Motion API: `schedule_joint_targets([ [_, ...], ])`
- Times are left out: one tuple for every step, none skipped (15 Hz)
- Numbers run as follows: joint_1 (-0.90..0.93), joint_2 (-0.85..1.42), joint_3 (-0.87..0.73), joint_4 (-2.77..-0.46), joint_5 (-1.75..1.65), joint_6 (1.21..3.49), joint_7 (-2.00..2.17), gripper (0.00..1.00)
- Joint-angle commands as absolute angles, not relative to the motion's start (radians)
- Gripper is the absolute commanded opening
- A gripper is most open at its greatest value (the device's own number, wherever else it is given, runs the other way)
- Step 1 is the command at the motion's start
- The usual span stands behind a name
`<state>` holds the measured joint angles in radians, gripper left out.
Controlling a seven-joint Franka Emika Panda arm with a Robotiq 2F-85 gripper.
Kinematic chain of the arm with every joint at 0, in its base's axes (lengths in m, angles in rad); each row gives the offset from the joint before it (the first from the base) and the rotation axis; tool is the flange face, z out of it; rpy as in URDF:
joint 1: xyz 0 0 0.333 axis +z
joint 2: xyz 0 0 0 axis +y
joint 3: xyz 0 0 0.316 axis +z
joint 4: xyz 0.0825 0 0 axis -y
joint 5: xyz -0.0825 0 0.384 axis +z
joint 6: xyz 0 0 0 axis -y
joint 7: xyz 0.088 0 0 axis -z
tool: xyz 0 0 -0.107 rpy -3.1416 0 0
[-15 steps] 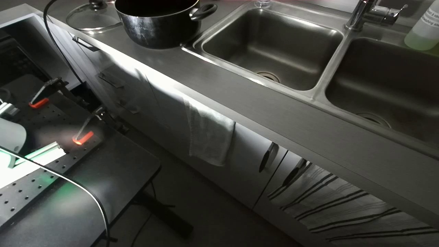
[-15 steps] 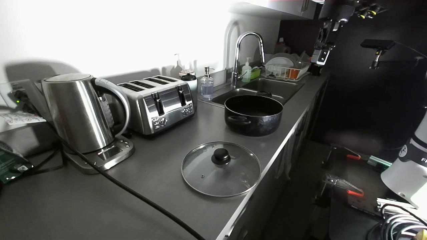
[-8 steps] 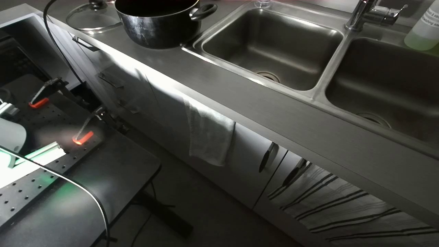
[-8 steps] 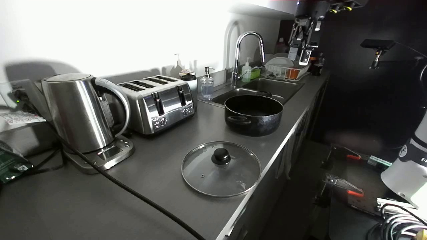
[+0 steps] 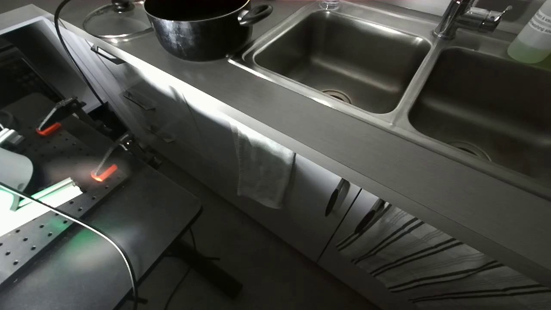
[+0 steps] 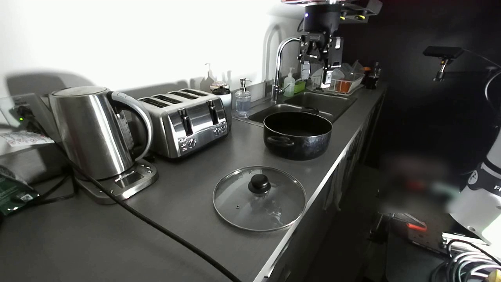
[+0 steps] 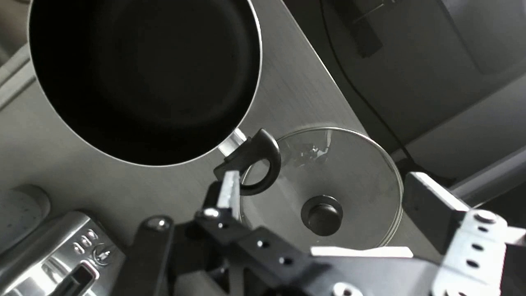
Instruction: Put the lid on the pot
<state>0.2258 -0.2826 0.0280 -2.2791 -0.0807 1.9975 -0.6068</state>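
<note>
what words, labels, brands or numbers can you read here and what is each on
"washing so", cut off at the edge: clear bottle with green liquid; line above blurred.
"F", next letter cut off, beside an unreadable round logo: white robot arm base.
Too small or blurred to read: print on the white paper sheet, shiny green packet, silver metal kettle base and silver metal toaster.

In an exterior view, the gripper (image 6: 316, 75) has been shifted left toward the faucet; the faucet (image 6: 278, 65) is now partly covered.
</note>
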Motion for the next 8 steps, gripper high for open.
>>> schedule_joint_targets([
  [0.231, -0.151, 0.081, -2.178, -0.135, 1.983, -0.696, 1.0],
  [0.233, -0.126, 0.098, -2.171, -0.147, 1.988, -0.717, 1.0],
  [0.234, -0.106, 0.113, -2.167, -0.161, 1.996, -0.736, 1.0],
  [0.235, -0.086, 0.127, -2.168, -0.171, 2.006, -0.757, 1.0],
  [0.235, -0.067, 0.139, -2.166, -0.182, 2.012, -0.78, 1.0],
  [0.235, -0.048, 0.15, -2.168, -0.191, 2.027, -0.802, 1.0],
  [0.234, -0.029, 0.16, -2.168, -0.198, 2.039, -0.822, 1.0],
  [0.233, -0.008, 0.168, -2.169, -0.204, 2.058, -0.842, 1.0],
])
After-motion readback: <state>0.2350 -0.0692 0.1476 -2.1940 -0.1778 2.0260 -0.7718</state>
